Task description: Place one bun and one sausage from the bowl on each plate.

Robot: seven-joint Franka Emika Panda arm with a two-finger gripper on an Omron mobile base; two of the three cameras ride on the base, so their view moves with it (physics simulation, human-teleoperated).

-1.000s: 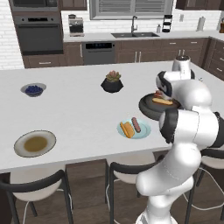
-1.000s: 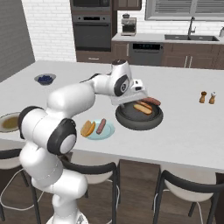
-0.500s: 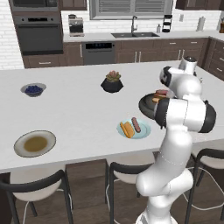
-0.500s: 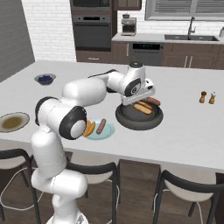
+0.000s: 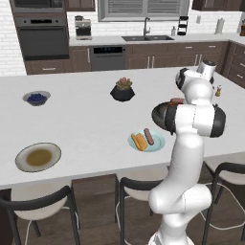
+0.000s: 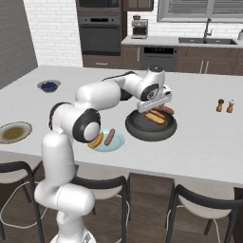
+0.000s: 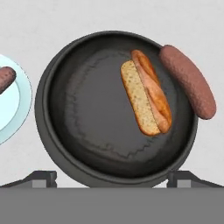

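In the hand view my gripper (image 7: 113,179) hangs open straight above the dark bowl (image 7: 87,113), nothing between its fingertips (image 7: 41,178). In the bowl lies one split bun (image 7: 146,97). Beside it, a reddish-brown sausage (image 7: 187,81) rests across the bowl's rim. From the right base view the gripper (image 6: 153,105) hovers just over the bowl (image 6: 142,133), the bun (image 6: 154,117) and the sausage (image 6: 163,110). The light blue plate (image 6: 116,142) carries a bun (image 6: 97,140) and a sausage (image 6: 109,136). The grey-rimmed plate (image 5: 21,162) with a brownish centre is bare at the near left.
A black plant pot (image 5: 122,91) stands behind the blue plate (image 5: 158,143). A small bowl of blue berries (image 5: 36,98) is at the far left. Salt and pepper shakers (image 6: 225,105) stand to the right of the dark bowl. Chairs line the counter's near edge.
The hand has shifted slightly right to sit over the bowl, and the arm's elbow has swung round. The jaws stayed open; buns and sausages have not moved.
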